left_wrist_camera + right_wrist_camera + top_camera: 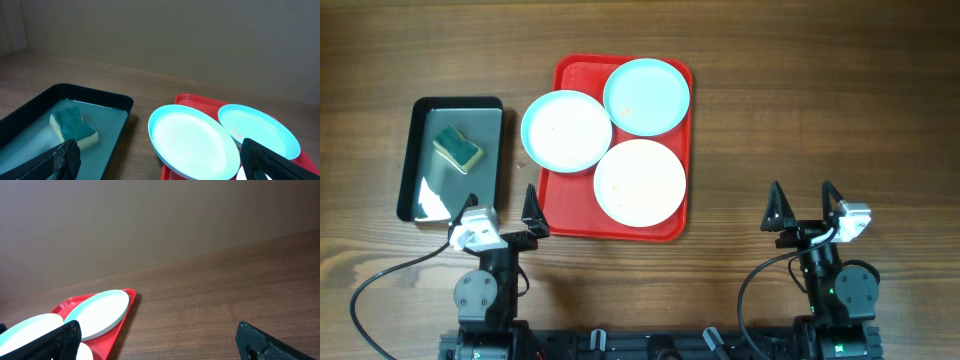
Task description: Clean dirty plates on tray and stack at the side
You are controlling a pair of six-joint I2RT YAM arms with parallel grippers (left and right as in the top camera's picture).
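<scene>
Three plates [639,182] lie on the tray [563,212], one overhanging its left rim. I find the left gripper [502,205] and right gripper [802,195] spread wide, empty, short of the tray.

We find no text, label, brand, number or sign that we can read in any of the views.
</scene>
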